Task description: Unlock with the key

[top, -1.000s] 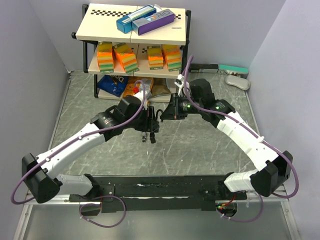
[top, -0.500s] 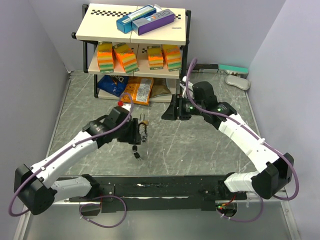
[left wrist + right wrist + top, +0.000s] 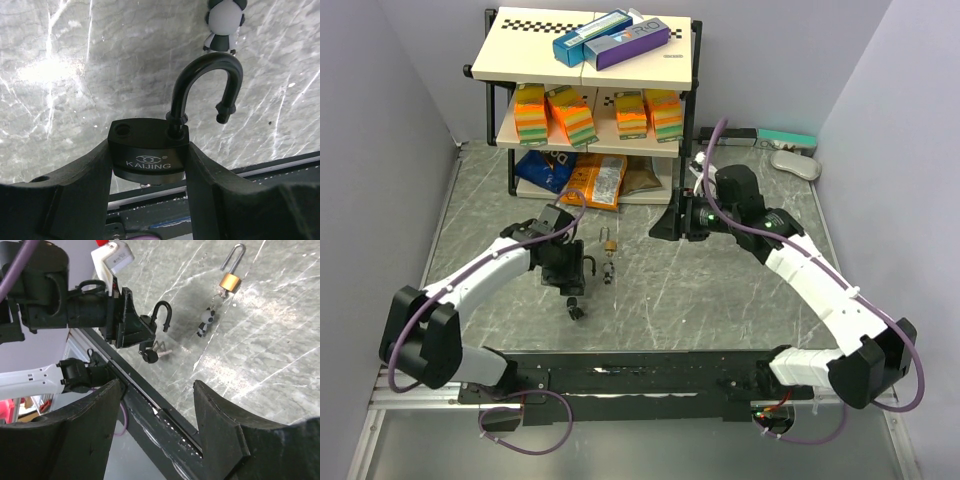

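Clamped by its body in the left pincer [image 3: 148,167], low over the worktop [image 3: 60,75]: black padlock [image 3: 149,150], shackle open, key [image 3: 150,355] just below it; lying nearby on the worktop, brass padlock [image 3: 230,281], shackle open too, panda charm [image 3: 205,323] beside it; right pincer [image 3: 157,390] spread apart, empty, well clear.

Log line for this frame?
left end effector: shut on black KAIJING padlock | shackle: open | right end effector: open, empty | brass padlock: on grey table
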`<state>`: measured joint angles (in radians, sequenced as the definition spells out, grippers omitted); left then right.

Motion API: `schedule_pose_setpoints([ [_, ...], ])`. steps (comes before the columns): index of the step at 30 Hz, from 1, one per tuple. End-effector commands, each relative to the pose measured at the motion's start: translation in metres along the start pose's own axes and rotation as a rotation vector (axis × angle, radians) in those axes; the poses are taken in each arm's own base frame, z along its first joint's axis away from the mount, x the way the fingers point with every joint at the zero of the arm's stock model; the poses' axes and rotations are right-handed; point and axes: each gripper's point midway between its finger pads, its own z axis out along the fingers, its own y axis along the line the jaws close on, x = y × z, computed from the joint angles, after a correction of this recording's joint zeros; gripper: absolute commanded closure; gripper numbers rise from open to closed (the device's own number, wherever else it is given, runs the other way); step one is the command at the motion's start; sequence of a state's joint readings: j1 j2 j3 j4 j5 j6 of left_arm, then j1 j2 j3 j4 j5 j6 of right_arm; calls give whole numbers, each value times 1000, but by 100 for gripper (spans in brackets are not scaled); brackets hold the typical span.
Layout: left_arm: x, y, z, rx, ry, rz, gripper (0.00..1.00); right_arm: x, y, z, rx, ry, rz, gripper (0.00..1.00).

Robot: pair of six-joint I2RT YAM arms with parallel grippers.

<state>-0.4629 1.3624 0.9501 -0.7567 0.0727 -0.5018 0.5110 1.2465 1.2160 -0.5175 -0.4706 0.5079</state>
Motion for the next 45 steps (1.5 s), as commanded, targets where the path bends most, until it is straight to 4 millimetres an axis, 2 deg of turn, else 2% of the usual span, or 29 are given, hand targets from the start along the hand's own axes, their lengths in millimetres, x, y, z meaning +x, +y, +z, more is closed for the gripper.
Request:
schedule_pose_setpoints([
  [1, -16, -12, -3, 61, -29, 37, 99, -7, -1, -12, 3, -54, -7, 33],
  [5, -24, -7, 9, 34, -30, 41, 99, -8, -6, -10, 5, -53, 1, 33],
  [12, -61, 6, 36, -40, -29, 24, 99, -10, -10, -8, 2, -43, -1, 32],
  [17, -84, 16, 58, -100, -4, 29, 99, -10, -21, -13, 26, -50, 5, 32],
  [22, -90, 28, 81, -139, 47, 26, 99, -9, -33, -21, 50, -61, 10, 32],
  [28, -96, 40, 98, -190, 79, 22, 99, -13, -44, -25, 65, -71, 24, 31],
  [34, -106, 46, 107, -222, 102, -2, 99, -17, -50, -26, 70, -75, 34, 31],
  [45, -125, 42, 119, -189, 93, 0, 99, -19, -52, -24, 66, -76, 41, 30],
])
